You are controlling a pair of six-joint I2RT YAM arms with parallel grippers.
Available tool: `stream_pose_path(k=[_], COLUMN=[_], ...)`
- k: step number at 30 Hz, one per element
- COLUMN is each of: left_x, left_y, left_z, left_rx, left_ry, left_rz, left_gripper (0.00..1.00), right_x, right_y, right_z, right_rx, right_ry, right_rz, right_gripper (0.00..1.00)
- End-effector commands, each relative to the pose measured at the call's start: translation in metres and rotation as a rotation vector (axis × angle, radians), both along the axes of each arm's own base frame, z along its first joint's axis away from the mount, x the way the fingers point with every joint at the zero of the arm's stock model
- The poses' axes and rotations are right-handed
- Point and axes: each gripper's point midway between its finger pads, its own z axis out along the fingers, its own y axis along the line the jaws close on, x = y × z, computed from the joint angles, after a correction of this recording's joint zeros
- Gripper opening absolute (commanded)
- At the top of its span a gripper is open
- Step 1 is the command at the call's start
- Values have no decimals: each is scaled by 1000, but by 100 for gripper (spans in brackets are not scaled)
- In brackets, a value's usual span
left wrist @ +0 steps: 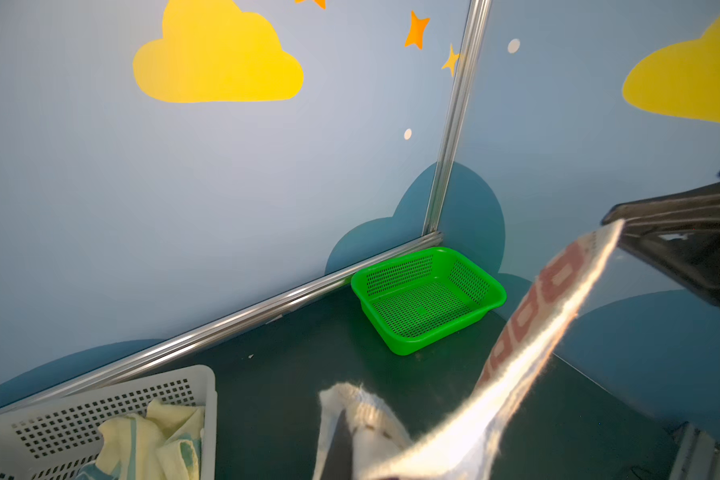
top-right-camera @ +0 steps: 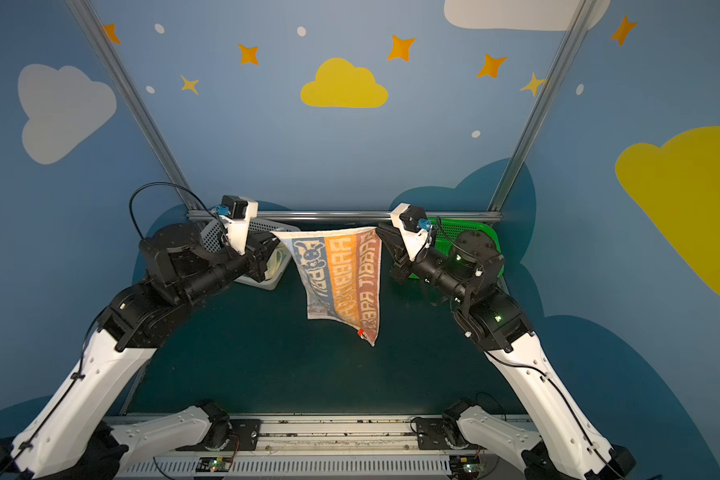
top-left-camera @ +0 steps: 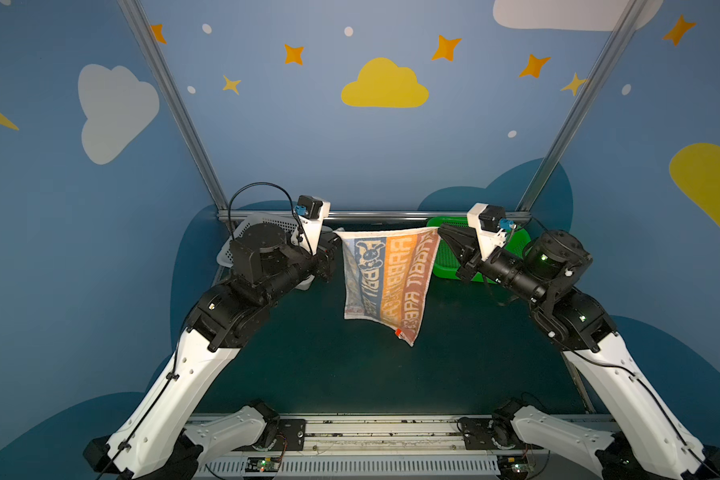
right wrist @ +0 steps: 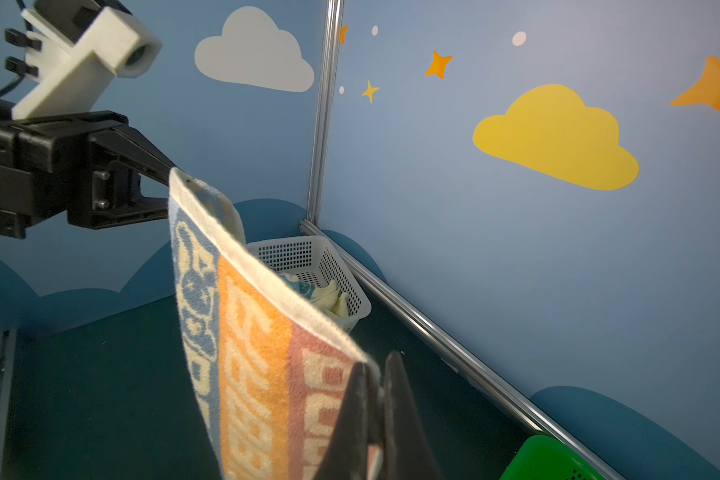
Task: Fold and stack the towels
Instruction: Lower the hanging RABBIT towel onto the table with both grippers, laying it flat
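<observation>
An orange, blue and white striped towel (top-left-camera: 385, 280) (top-right-camera: 341, 278) with RABBIT lettering hangs in the air between both arms in both top views, its lower edge just over the dark table. My left gripper (top-left-camera: 336, 237) (top-right-camera: 274, 240) is shut on its upper left corner. My right gripper (top-left-camera: 438, 229) (top-right-camera: 377, 231) is shut on its upper right corner; in the right wrist view the striped towel (right wrist: 258, 353) is pinched between the black fingertips (right wrist: 356, 399). A pale yellow towel (left wrist: 150, 444) (right wrist: 329, 297) lies crumpled in the white basket (left wrist: 113, 399) (right wrist: 308, 253).
The white basket (top-left-camera: 267, 222) (top-right-camera: 262, 228) stands at the back left behind my left arm. A green perforated basket (top-left-camera: 449, 257) (top-right-camera: 466, 232) (left wrist: 427, 297) sits at the back right under my right arm. Walls and metal rails close the back and sides.
</observation>
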Motion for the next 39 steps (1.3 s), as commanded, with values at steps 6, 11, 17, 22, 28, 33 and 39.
stream_pose_path(k=[6,11,17,22,28,33,39], left_x=[-1,29,84,136,192,221,234], left_y=[5,3,6,8,-2,-8,-16], left_z=[3,-23,-69,-114,-164,-206,-248], left_rx=[-9,58,152,242,326,401,436], left_ry=[-11,29,109,183,266,342,418], left_rz=[27,99,202,278,312,338,325], left_gripper=[4,4,4,4,4,4,4], right_x=[9,36,81,123,168,190,194], right_y=[-5,-10,-8,-12,-16,-17,-23], right_z=[4,-12,-53,-92,-136,-178,-222], right_rx=[33,-19,-101,-139,-180,-210,-208], right_ry=[-2,0,57,125,186,259,362], right_rz=[-61,-172,-269,-339,-390,-397,-388], right_gripper=[0,0,0,0,0,0,0])
